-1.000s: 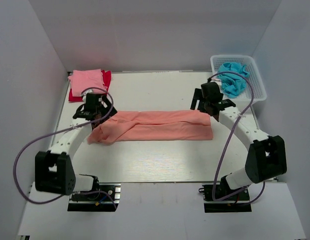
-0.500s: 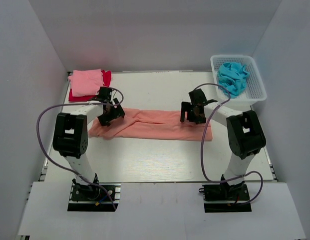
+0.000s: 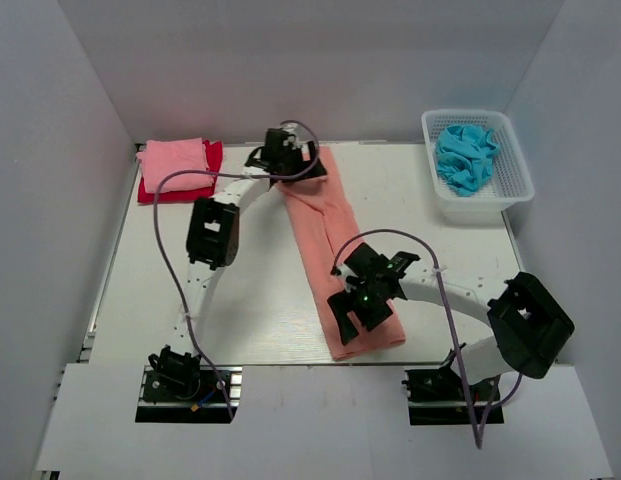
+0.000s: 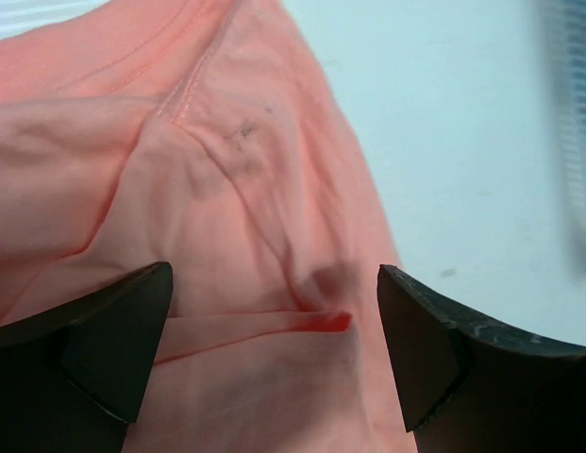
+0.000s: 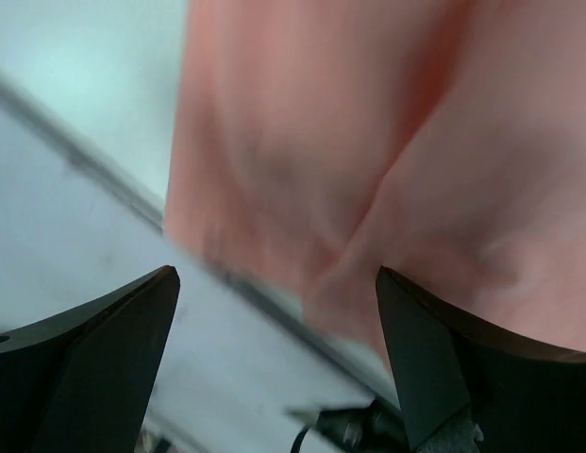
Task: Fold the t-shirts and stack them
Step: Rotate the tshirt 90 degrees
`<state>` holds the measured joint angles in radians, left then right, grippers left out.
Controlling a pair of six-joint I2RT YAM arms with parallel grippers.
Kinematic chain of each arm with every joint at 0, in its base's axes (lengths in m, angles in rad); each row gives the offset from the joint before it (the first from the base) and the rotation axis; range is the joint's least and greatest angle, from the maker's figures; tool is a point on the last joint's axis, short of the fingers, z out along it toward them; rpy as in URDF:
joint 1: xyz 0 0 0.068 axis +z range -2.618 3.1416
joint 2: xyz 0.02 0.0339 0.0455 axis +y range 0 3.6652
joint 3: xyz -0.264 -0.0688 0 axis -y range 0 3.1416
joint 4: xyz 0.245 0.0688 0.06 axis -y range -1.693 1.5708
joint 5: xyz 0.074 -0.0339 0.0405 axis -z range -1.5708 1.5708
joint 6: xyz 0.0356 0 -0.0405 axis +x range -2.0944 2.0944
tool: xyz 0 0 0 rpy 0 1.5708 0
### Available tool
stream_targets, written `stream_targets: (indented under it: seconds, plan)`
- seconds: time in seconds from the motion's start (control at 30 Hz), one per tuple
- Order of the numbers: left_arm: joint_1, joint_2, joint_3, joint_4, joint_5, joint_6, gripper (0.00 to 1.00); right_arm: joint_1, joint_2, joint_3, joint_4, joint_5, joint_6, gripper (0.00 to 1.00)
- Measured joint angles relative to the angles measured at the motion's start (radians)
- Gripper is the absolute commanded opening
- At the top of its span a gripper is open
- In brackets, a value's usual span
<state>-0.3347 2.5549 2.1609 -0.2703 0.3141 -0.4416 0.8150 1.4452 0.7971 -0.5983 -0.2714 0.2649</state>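
Observation:
The salmon-orange t-shirt (image 3: 330,235) lies folded into a long strip that runs from the far middle of the table to its near edge. My left gripper (image 3: 288,150) is over the strip's far end. Its jaws stand wide open above wrinkled salmon cloth (image 4: 236,179) and hold nothing (image 4: 274,288). My right gripper (image 3: 362,303) is over the strip's near end. Its jaws are wide open over the cloth (image 5: 368,132) and hold nothing (image 5: 276,283). A light pink shirt (image 3: 174,160) lies folded on a red shirt (image 3: 214,158) at the far left. A turquoise-blue shirt (image 3: 464,155) is bunched in the basket.
The white lattice basket (image 3: 520,178) stands at the far right corner. The table's near edge (image 5: 94,179) runs right under the salmon strip's near end. White walls close in the left, back and right sides.
The salmon strip has swung from lying left to right to lying far to near. My left gripper moved to the far middle. My right gripper moved to the near edge.

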Motion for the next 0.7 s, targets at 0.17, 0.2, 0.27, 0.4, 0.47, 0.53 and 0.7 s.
stream_targets:
  seconds: [0.17, 0.2, 0.27, 0.4, 0.47, 0.53, 0.7]
  plan:
    - [-0.125, 0.150, 0.121, 0.247, 0.120, -0.068, 1.00, 0.069, -0.113, 0.043, -0.109, -0.106, -0.054, 0.90]
    - [-0.138, 0.159, 0.117, 0.296, 0.143, -0.084, 1.00, 0.069, -0.137, 0.048, -0.109, -0.108, -0.059, 0.90]
    - [-0.153, 0.179, 0.115, 0.369, 0.175, -0.104, 1.00, 0.068, -0.201, 0.059, -0.109, -0.101, -0.058, 0.90]
    - [-0.154, 0.190, 0.122, 0.443, 0.193, -0.111, 1.00, 0.064, -0.283, 0.070, -0.113, -0.013, -0.011, 0.90]
    - [-0.150, 0.185, 0.129, 0.469, 0.181, -0.109, 1.00, 0.054, -0.317, 0.087, -0.122, 0.081, 0.037, 0.90]
    - [-0.146, 0.169, 0.134, 0.477, 0.153, -0.104, 1.00, 0.040, -0.339, 0.105, -0.134, 0.171, 0.087, 0.90]
    - [-0.141, 0.083, 0.187, 0.374, 0.072, -0.040, 1.00, -0.010, -0.346, 0.112, -0.131, 0.307, 0.185, 0.90]
